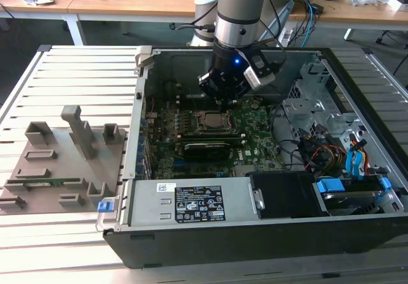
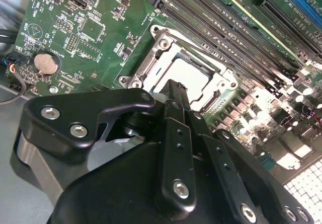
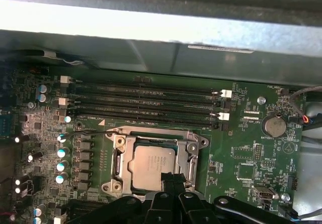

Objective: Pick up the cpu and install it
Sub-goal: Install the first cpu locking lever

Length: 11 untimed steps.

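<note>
We are seeing the arm point(image 1: 237, 16) reaching straight down into the computer case point(image 1: 268, 226), its gripper point(image 1: 222, 96) hovering just above the socket point(image 3: 156, 161). The cpu point(image 3: 152, 162) is lying in that socket. We cannot tell the fingers' spread.

white printed sticker point(image 1: 199, 203), print too small to read

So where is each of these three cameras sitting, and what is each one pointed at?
Exterior view: off the arm, looking down into the open computer case; the arm and gripper hang over the motherboard.
First wrist view: rides on the arm, facing the cpu in its socket; gripper fingers show.
Second wrist view: rides on the arm behind the gripper, facing the cpu.
Both wrist views share the cpu, socket and coin battery.
</note>
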Motion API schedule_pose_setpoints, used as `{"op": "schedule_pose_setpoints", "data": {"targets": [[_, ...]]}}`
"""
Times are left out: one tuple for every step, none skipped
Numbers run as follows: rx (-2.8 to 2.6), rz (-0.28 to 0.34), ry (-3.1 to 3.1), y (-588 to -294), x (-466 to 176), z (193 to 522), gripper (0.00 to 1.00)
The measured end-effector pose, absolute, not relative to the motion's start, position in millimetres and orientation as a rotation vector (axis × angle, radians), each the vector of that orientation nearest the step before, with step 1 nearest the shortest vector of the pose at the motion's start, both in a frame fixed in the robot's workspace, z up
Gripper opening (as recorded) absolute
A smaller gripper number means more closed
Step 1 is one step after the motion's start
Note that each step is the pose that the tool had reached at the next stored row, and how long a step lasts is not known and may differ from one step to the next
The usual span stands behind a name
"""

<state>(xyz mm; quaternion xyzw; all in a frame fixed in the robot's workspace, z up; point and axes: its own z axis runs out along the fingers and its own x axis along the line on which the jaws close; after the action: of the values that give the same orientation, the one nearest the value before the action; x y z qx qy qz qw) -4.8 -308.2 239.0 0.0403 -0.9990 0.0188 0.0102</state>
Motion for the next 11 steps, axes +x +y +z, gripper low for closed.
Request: {"op": "schedule_pose_setpoints", "data": {"targets": [[0.126,0.059,-3.118,-308.2,-4.8,239.1,0.11],[0.126,0.059,-3.118,-308.2,-4.8,239.1,0.11],[0.126,0.059,-3.118,-308.1,-4.8,239.1,0.11],[0.126,0.058,-3.118,-308.2,-4.9,239.2,0.11],[0.126,0.058,-3.118,-308.2,-5.3,239.3,0.11],[0.126,0.057,-3.118,-308.2,-6.4,239.4,0.11],[0.126,0.058,-3.118,-308.2,-8.9,239.9,0.11],[0.126,0.057,-3.119,-308.2,-11.6,240.1,0.11],[0.126,0.057,-3.119,-308.1,-15.5,240.2,0.11],[0.126,0.058,-3.119,-308.2,-18.4,240.3,0.11],[0.125,0.057,-3.119,-308.1,-19.2,240.3,0.11]]}}
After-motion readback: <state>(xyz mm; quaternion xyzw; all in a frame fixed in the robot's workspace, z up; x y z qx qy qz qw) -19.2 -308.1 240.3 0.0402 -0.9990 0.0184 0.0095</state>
